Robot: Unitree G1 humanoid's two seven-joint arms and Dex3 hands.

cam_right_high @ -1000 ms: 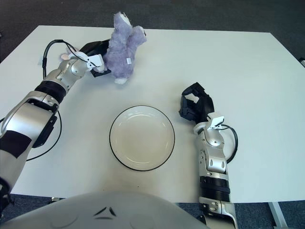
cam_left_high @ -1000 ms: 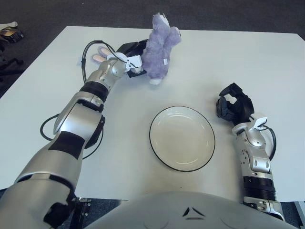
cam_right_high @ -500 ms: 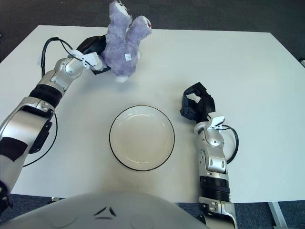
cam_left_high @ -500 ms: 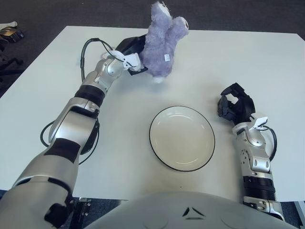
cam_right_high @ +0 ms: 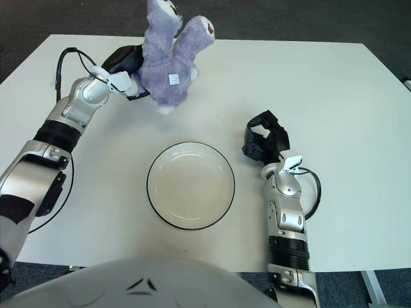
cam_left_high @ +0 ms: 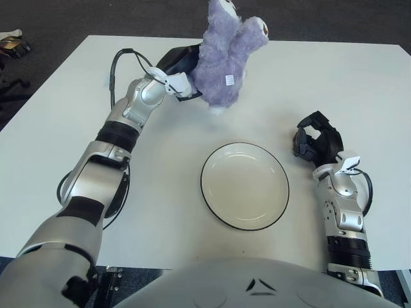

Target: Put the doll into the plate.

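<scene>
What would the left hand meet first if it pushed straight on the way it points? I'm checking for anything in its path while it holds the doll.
Only the doll it already grips. The left hand points toward the table's far right; past the doll, the way looks free, though depth is unclear.

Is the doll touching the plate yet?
Apart. Left eye view: left hand holds doll up, white table showing between it and plate.

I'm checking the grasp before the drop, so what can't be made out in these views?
- Left hand fingers: hidden behind the purple doll in both eye views.
- Doll's head top: cut by the upper edge.
- Right hand, beside the plate: palm side unseen.
</scene>
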